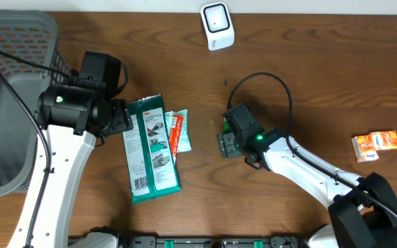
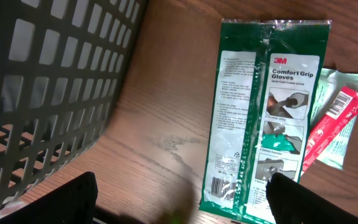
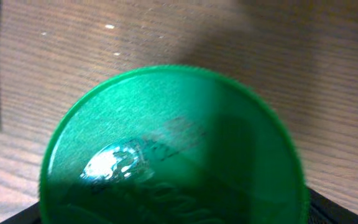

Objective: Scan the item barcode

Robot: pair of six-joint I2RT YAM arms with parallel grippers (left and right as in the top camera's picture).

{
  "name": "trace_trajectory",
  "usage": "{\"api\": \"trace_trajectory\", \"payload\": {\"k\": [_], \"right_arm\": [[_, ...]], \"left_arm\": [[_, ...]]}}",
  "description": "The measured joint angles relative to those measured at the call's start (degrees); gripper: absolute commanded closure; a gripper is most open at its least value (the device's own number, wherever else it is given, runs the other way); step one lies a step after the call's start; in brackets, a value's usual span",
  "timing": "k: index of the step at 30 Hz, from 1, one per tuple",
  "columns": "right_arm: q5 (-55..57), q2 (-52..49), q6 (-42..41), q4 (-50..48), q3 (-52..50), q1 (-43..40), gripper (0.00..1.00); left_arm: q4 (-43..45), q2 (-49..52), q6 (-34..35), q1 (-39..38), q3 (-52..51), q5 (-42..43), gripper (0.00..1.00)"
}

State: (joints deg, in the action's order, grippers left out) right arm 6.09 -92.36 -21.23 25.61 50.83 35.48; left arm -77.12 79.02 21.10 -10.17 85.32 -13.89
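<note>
My right claw (image 1: 227, 143) sits right over the green lid (image 3: 173, 149); I can't tell if it's clamped. My left claw (image 2: 188, 202) gapes empty, with the gloves pack (image 2: 266, 118) ahead of it, the basket (image 2: 55, 81) beside it and the scanner (image 1: 217, 25) well apart.

Basket (image 1: 9, 103): grey mesh, upper left of frame.
Scanner (image 1: 217, 26): white, top centre.
Gloves packet (image 1: 153, 148): green, flat, left of centre.
Small packet (image 1: 178, 131): red and pale, against gloves packet's right edge.
Left gripper (image 1: 128, 118): just beside gloves packet's upper left edge.
Right gripper (image 1: 223, 143): centre, facing left.
Orange box (image 1: 375, 146): far right.
</note>
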Motion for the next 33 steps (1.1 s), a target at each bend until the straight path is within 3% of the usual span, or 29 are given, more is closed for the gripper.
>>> {"api": "trace_trajectory", "payload": {"k": [10, 15, 20, 22, 26, 33], "right_arm": [[1.3, -1.8, 0.0, -2.8, 0.0, 0.1, 0.31], [1.6, -2.8, 0.1, -3.0, 0.0, 0.1, 0.50], [1.7, -1.9, 0.7, -0.7, 0.1, 0.1, 0.60], [1.6, -0.3, 1.3, 3.9, 0.4, 0.1, 0.65], [0.7, 3.8, 1.3, 18.3, 6.0, -0.9, 0.65], [-6.1, 5.6, 1.6, 45.9, 33.4, -8.4, 0.70]], "left_arm": [[0.0, 0.0, 0.0, 0.0, 0.0, 0.0, 0.12], [0.0, 0.0, 0.0, 0.0, 0.0, 0.0, 0.12], [0.0, 0.0, 0.0, 0.0, 0.0, 0.0, 0.12], [0.0, 0.0, 0.0, 0.0, 0.0, 0.0, 0.12], [0.0, 0.0, 0.0, 0.0, 0.0, 0.0, 0.12], [0.0, 0.0, 0.0, 0.0, 0.0, 0.0, 0.12]]}}
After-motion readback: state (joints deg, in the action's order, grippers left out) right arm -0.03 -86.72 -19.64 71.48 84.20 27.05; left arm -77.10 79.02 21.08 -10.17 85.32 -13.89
